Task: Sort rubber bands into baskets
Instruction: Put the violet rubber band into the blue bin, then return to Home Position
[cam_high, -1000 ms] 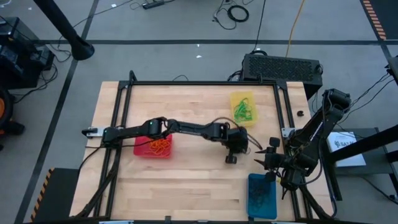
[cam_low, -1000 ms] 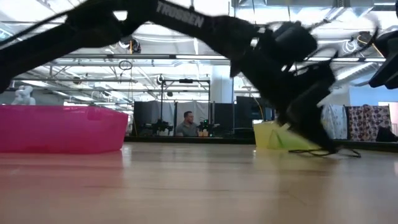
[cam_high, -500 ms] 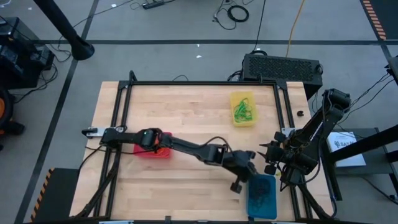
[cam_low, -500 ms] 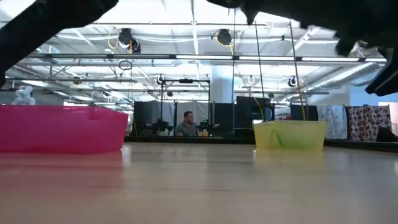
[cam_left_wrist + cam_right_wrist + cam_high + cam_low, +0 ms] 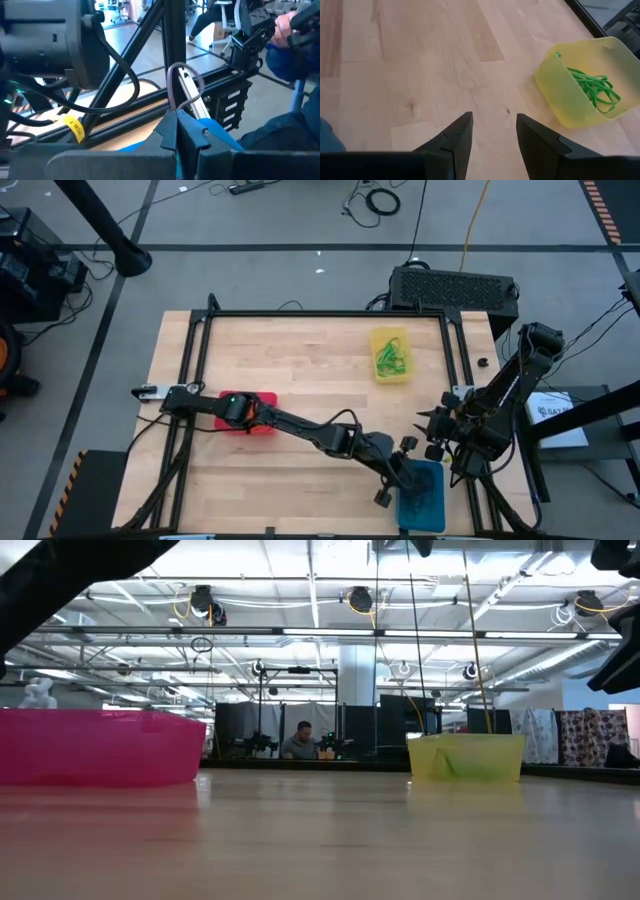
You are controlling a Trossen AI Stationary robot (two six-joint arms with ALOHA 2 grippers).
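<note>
My left gripper [image 5: 410, 478] reaches across the table to the left rim of the blue basket [image 5: 424, 498] at the near right, which holds dark bands. It is shut on a dark brown rubber band [image 5: 181, 80]; blue plastic [image 5: 220, 137] shows just below its fingers. The red basket [image 5: 262, 402] sits partly under the left arm. The yellow basket [image 5: 390, 355] holds green bands [image 5: 592, 85]. My right gripper [image 5: 432, 435] hangs open at the right edge, above bare wood, with nothing between its fingers [image 5: 492, 132]. My left gripper pinches the lower part of the dark brown band's loop [image 5: 170, 102] between its two fingertips. The fingers lie close to level, pointing toward the table's right side. The remaining loop stands up past the fingertips, clear of the basket and the table.
A black metal frame [image 5: 320, 313] rims the wooden table [image 5: 300, 360]. In the low view the red basket [image 5: 100, 745] and the yellow basket [image 5: 465, 755] stand on the wood. A person in blue [image 5: 295, 75] is beyond the table's edge.
My left gripper has swung from the table's middle right, near the yellow basket, toward the near edge and over to the blue basket. It has risen out of the low view and tipped from pointing down to nearly level, staying shut.
</note>
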